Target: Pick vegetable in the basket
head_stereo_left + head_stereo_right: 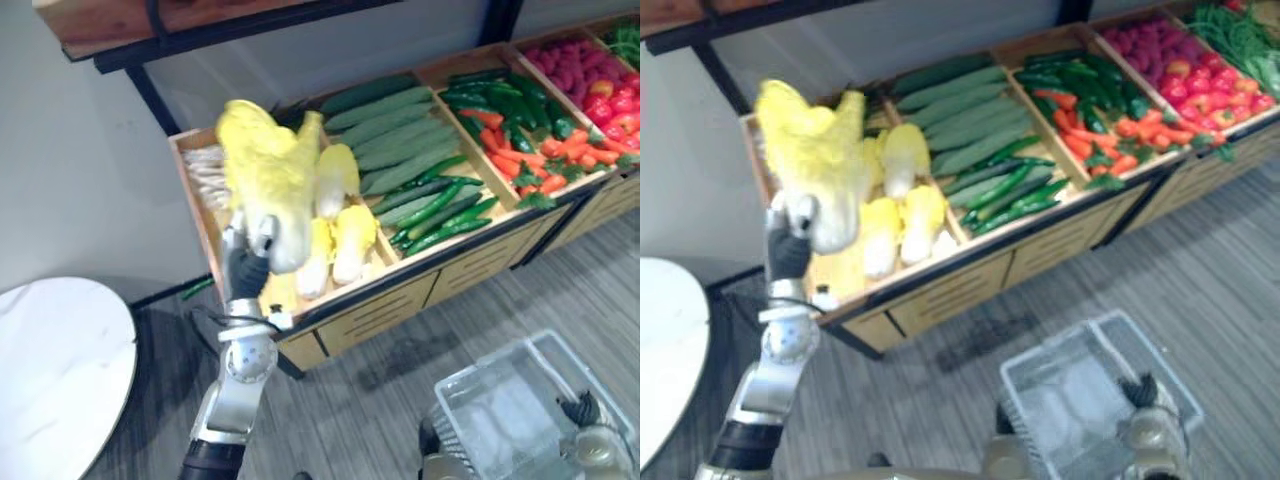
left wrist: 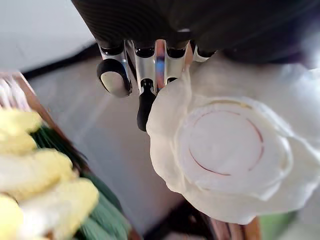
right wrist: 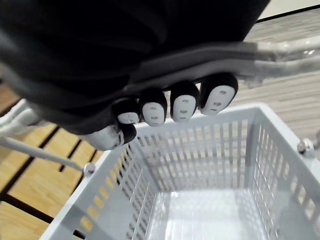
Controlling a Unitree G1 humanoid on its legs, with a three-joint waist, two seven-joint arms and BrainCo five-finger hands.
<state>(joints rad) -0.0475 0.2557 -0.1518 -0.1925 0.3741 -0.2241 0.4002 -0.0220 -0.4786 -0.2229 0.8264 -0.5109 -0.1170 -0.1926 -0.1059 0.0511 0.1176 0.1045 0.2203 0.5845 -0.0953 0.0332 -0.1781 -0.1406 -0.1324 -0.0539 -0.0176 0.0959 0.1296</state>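
The right hand [image 3: 170,107] is curling its fingers round the metal handle [image 3: 280,47] of the grey plastic basket [image 3: 200,150], which is hanging just below it. Further out, the left hand [image 1: 245,262] is gripping a yellow-leaved cabbage [image 1: 265,165] by its pale base, with its fingers closed on it. It is holding the cabbage upright above itself, well apart from the basket. Beyond that hand, more cabbages [image 1: 345,240] are lying in the wooden stand [image 1: 370,312], with cucumbers [image 1: 400,140] and carrots [image 1: 545,155] further to its right.
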